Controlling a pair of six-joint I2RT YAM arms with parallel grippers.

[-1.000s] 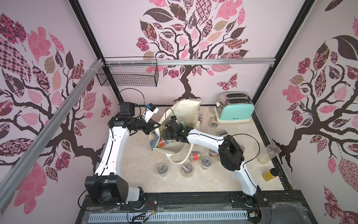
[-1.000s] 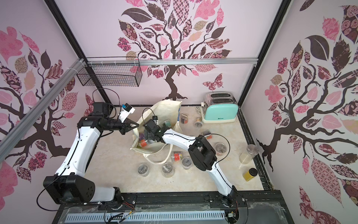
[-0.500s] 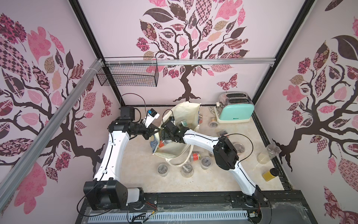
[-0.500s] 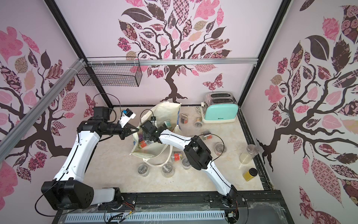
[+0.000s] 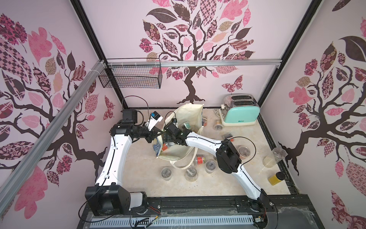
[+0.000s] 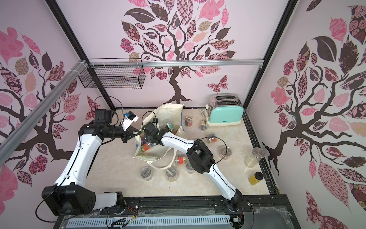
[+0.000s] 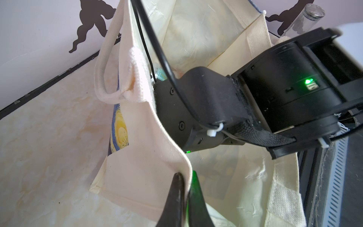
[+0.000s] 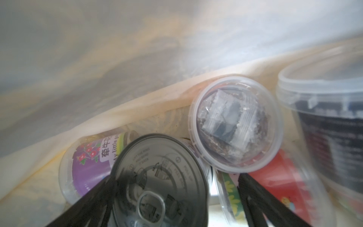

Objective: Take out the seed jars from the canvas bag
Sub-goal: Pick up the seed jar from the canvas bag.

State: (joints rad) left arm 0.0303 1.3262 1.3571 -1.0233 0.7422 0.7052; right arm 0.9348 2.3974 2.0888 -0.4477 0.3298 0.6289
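Left tool (image 7: 185, 175) pinched shut on the left rim of the canvas bag (image 5: 190, 113), bag mid desk (image 5: 142, 170) (mouth agape), right tool (image 8: 176, 179) inside it, jaws spread wide about a pull-tab lid (image 8: 157, 169), seed jars (image 8: 235, 125) within, others loose near and right.

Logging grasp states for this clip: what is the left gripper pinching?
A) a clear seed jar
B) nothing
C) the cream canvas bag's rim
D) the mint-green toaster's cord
C: the left wrist view shows the left gripper shut on the fabric rim of the cream canvas bag.
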